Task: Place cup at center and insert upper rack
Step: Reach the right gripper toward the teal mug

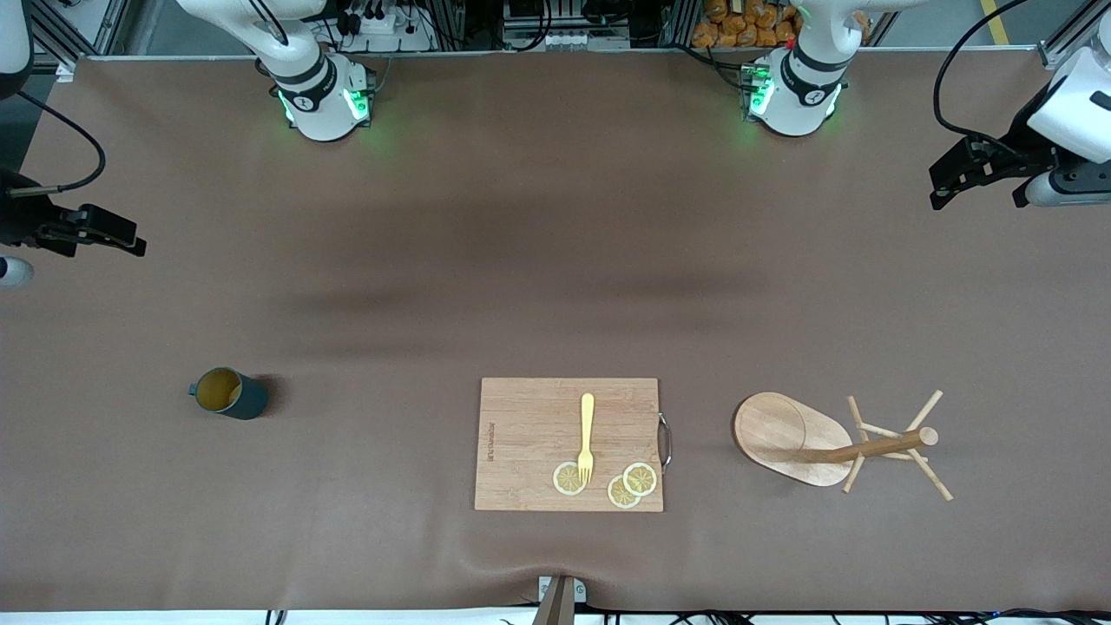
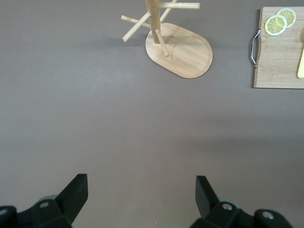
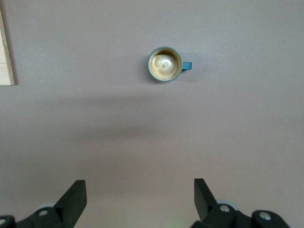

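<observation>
On the brown, matte, faintly rippled worktop [image 1: 521, 260] you have three groups of things, well apart. Cup [image 1: 230, 393]: small dark teal cylinder, upright, mustard-yellow glossy inside, loop handle; it stands alone toward the right arm's end. The right wrist view looks straight down into its round mouth [image 3: 165, 64].

Board [image 1: 568, 444]: rectangular, pale wood with straight grain, a thin metal handle [image 1: 666, 441] on the edge facing the left arm's end. On it lies a yellow fork [image 1: 587, 437], slim, tines toward the front camera and touching one of three round lemon slices [image 1: 640, 478]; the other two slices overlap each other.

Rack [image 1: 833, 447]: light wood, flat oval base with a round ring marked on it, round central pole, thin slanted pegs. It stands toward the left arm's end, beside the board but apart from it. In the left wrist view the pole rises from one end of the base [image 2: 180, 50].

Your left tool [image 1: 963, 174] hangs over the worktop's edge at the left arm's end, black fingers [image 2: 73, 192] set wide apart, nothing between them. Your right tool [image 1: 95, 230] hangs at the right arm's end, fingers [image 3: 202, 194] likewise wide apart and empty. Both arms wait, clear of every object.
</observation>
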